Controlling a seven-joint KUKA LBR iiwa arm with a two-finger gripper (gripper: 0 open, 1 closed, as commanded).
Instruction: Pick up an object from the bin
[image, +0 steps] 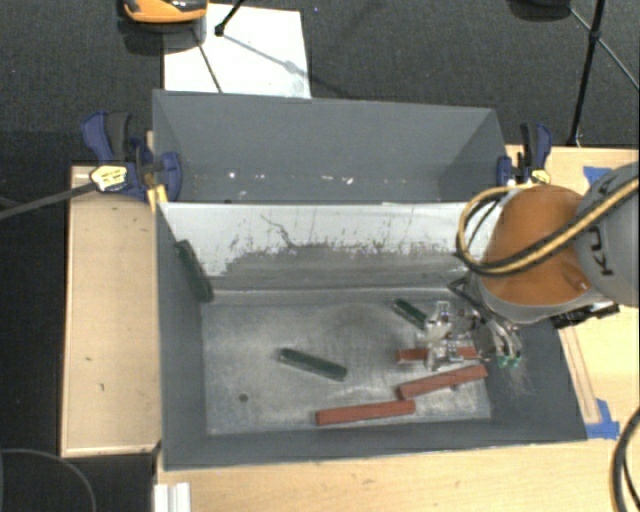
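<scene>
My gripper (440, 345) is low in the right part of the bin, its fingers down at the floor. A short reddish-brown bar (411, 355) lies right under its fingertips, partly hidden by them. Just below lies another reddish-brown bar (445, 381), slanting up to the right. A small dark green block (408, 311) rests just above and left of the fingers. I see nothing lifted between the fingers.
A long reddish-brown bar (365, 412) lies along the front of the bin floor. A dark green bar (313, 364) sits mid-floor to the left, and another dark green bar (194, 271) leans on the left wall. The arm's orange cover hangs over the right rim.
</scene>
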